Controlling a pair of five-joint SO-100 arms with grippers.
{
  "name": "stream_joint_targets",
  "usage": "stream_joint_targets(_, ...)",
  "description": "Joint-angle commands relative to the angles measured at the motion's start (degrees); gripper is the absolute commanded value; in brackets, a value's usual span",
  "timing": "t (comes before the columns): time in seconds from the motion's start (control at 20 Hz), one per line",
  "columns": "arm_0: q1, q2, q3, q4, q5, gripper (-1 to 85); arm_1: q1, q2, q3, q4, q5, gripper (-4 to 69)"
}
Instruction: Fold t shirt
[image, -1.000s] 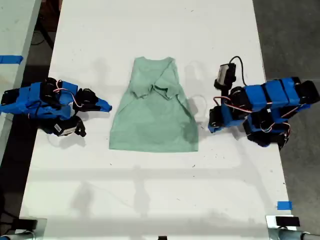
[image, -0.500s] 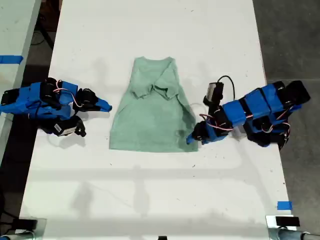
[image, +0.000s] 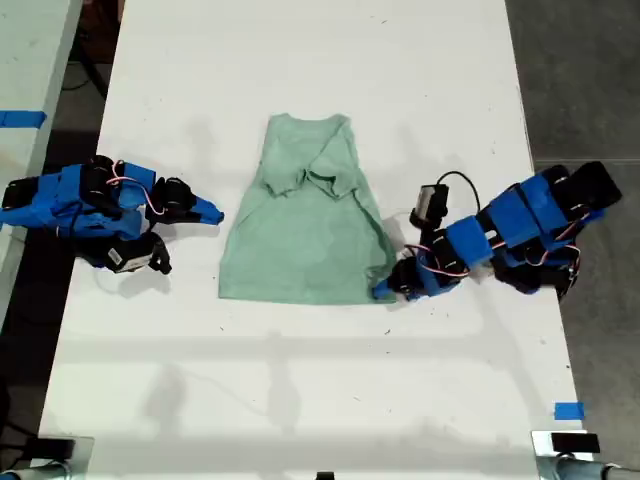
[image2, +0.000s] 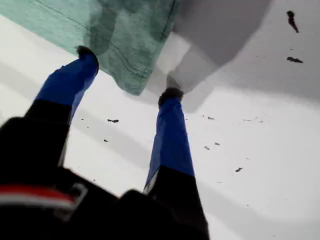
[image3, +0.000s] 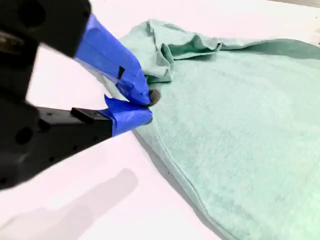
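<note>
White tabletop (image: 300, 400) fills most of the exterior view, with dark floor along both sides and a small strip of blue tape (image: 568, 411) near the table's lower corner on the exterior view's right. At the middle of the table lies the t shirt (image: 310, 225), pale mint green and wrinkled, with its sleeves folded in over the chest and its straight hem toward the bottom of the exterior view.

My first gripper (image: 384, 291) reaches in from the exterior view's right, low over the table at the hem corner on that side. In the first wrist view its two blue fingers (image2: 172, 135) stand spread apart, one tip over the cloth near the hem, the other on bare table just beside the corner, with nothing held between them.

My second gripper (image: 212, 213) rests on the exterior view's left, just beside the shirt's side edge. In the second wrist view its blue jaws are pressed together at the tips, close to the bunched sleeve, and hold no cloth
</note>
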Motion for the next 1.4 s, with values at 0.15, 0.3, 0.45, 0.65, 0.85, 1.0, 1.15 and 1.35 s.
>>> stream_joint_targets(0.15, 0.62, 0.26, 1.32, -0.44, 0.35, 0.1, 1.76, 0.26, 3.16, -6.86, -2.81, 24.4)
stream_joint_targets(0.3, 0.62, 0.26, 1.32, -0.44, 0.35, 0.1, 2.9, 0.35, 2.29, -6.42, -4.83, 24.0)
stream_joint_targets(0.45, 0.62, 0.26, 1.32, -0.44, 0.35, 0.1, 3.78, 0.26, 1.49, -6.24, -6.42, 24.0)
stream_joint_targets(0.65, 0.53, 0.26, 1.32, -0.44, 0.35, 0.2, 4.22, 0.97, 1.32, -4.31, -6.68, 23.8)
stream_joint_targets(0.85, 0.53, 0.26, 1.32, -0.44, 0.35, 0.2, 4.22, -1.05, 1.32, -6.86, -6.68, 21.8)
stream_joint_targets(1.0, 0.53, 0.26, 1.32, -0.44, 0.35, 0.1, 4.31, -2.11, 1.41, -8.61, -6.94, 2.6)
stream_joint_targets(1.15, 0.53, 0.26, 1.32, -0.44, 0.35, 0.1, 4.83, -2.11, 0.09, -7.73, -8.35, 0.8)
stream_joint_targets(1.35, 0.53, 0.26, 1.32, -0.44, 0.35, 0.2, 5.01, -2.64, -8.09, 4.13, -8.44, 0.8)
